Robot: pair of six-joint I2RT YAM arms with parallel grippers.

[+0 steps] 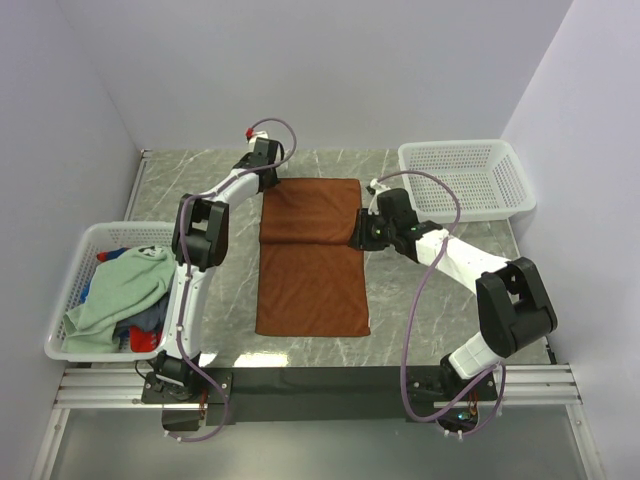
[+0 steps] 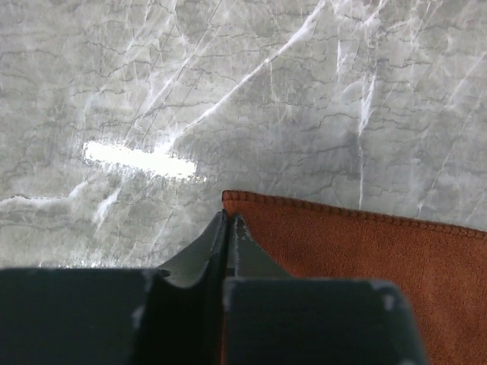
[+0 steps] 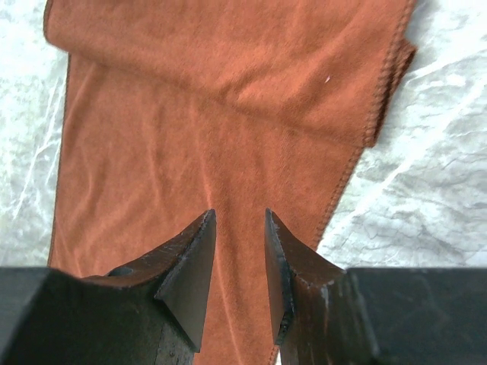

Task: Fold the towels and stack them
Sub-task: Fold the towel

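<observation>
Rust-brown towel [image 1: 310,265] lies lengthwise near-to-far (far end folded).

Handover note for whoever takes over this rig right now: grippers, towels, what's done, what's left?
Left gripper: shut on the far-left corner of the rust-brown towel.
Right gripper: open, low over that towel's right edge, holding nothing.
Towels: rust-brown one lies on the table, its far part folded over; the mint-green towel and other cloths are piled in the left basket.
Done: one fold begun.
Left: finish it, then fold and stack the rest; no stack yet.
</observation>
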